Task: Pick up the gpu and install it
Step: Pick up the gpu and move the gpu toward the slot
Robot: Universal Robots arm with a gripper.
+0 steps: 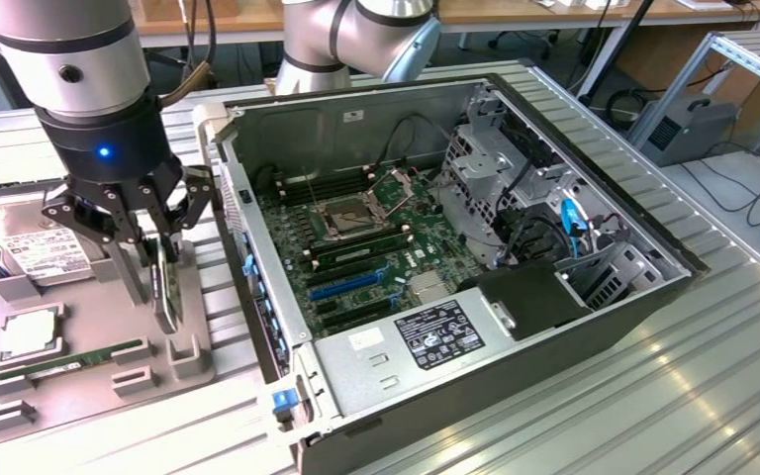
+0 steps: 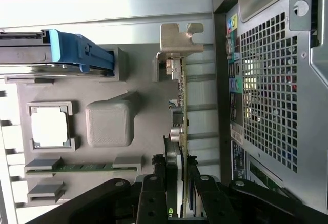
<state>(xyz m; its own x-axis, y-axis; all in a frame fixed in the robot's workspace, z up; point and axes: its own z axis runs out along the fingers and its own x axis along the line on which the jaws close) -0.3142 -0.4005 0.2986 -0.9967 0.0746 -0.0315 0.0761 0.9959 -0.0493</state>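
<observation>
Although its fingers (image 2: pixel 152 196) cover part of the gpu (image 2: pixel 180 106), the gripper (image 2: pixel 175 183) pinches it edgewise.

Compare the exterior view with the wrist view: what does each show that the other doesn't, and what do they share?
Exterior view adds: inside the open case, the motherboard, its CPU socket and the drive cage. Wrist view adds: the perforated rear panel of the case, the silver bracket at the card's end, and a blue drive carrier. Shared: the end effector straddling the gpu, which is held on edge above the gray tray, plus the RAM stick and loose CPU in the same tray.
</observation>
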